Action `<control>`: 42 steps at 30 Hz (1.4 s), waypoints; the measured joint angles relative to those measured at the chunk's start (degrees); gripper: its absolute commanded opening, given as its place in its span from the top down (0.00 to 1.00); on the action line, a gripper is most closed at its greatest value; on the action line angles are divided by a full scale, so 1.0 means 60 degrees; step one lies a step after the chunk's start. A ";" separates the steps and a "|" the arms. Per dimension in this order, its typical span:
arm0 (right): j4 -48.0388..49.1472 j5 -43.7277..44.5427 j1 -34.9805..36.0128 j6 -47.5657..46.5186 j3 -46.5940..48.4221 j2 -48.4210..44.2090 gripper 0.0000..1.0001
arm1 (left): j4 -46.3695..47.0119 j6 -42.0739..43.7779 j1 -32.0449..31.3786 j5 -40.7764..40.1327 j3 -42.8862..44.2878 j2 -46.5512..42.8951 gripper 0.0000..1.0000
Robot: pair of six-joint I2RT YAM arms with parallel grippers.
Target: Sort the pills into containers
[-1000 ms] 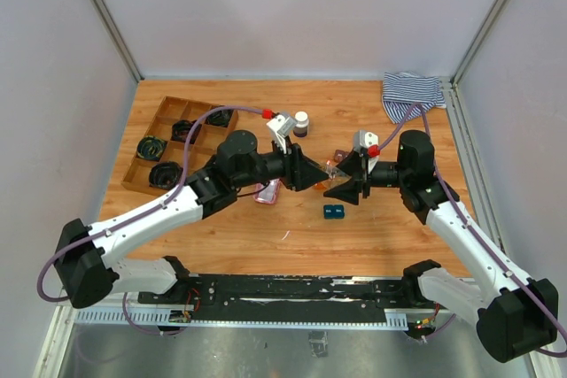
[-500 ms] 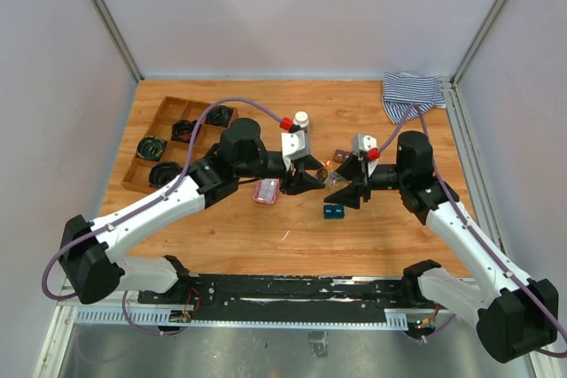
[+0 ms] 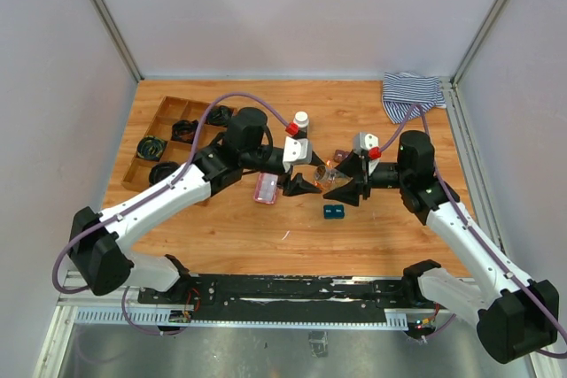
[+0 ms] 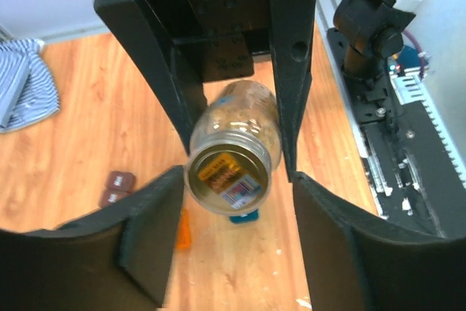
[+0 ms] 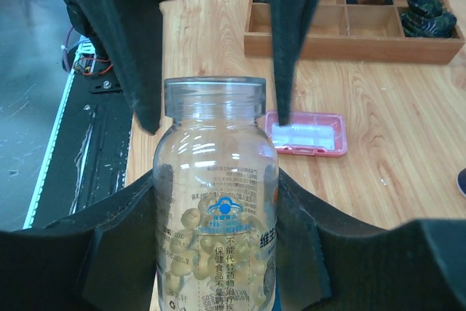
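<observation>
Pink case (image 3: 267, 189) flat; teal case (image 3: 333, 212) nearby

- Wooden table (image 3: 221, 227)
- Compartment tray (image 5: 349, 47) of dark patterned items, far left
- Pink case (image 3: 267, 189), teal case (image 3: 333, 212), brown case (image 4: 116, 186), orange case (image 4: 183, 229) mid-table
- White-capped bottle (image 3: 301, 123)
- Striped cloth (image 3: 412, 90), far right corner

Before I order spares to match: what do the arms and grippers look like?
The left arm and right arm: white links, black joints, a purple cable along each. The left gripper and right gripper: black wedge-shaped fingers, white camera housing, red fitting.
</observation>
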 measured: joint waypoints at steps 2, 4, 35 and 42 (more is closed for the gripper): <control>0.0142 -0.0004 0.0000 0.0022 0.0000 -0.0036 0.99 | 0.0124 -0.0175 -0.0007 -0.0062 -0.0186 -0.0029 0.19; 0.0222 -0.0004 0.0000 0.0029 0.0000 -0.0058 0.99 | 0.0342 -0.0357 -0.0007 -0.0175 -0.0528 -0.0182 0.13; 0.0361 0.0004 0.0000 0.0055 0.0000 -0.0051 0.99 | 0.5858 -1.0870 -0.1643 -0.6634 -0.4513 -0.3311 0.18; 0.0361 0.0004 0.0000 0.0055 0.0000 -0.0051 0.99 | 0.5071 -1.0772 -0.1738 -0.7839 -0.3432 -0.2539 0.22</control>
